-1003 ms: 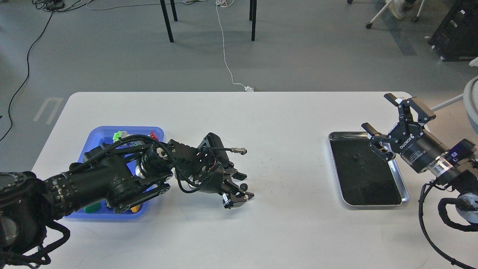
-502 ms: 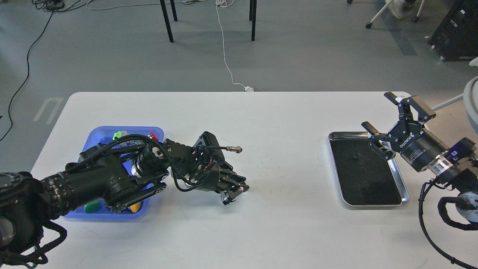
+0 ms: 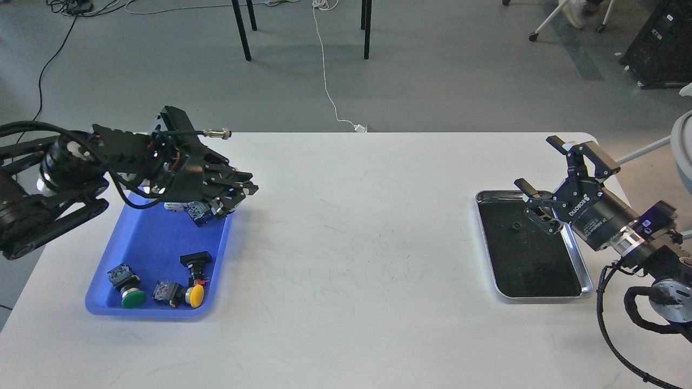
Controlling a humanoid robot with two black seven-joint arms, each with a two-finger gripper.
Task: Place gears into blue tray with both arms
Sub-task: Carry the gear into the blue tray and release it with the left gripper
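Left gripper [image 3: 238, 195] now back over blue tray's [image 3: 146, 254] far right corner.

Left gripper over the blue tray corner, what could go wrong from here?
1. The left gripper hangs at the blue tray's far right rim; whether it holds a gear can't be seen, and a release here might land on the table.
2. A drop could bounce off the switches lying in the tray.
3. The metal tray is empty; the open right gripper may miss it.
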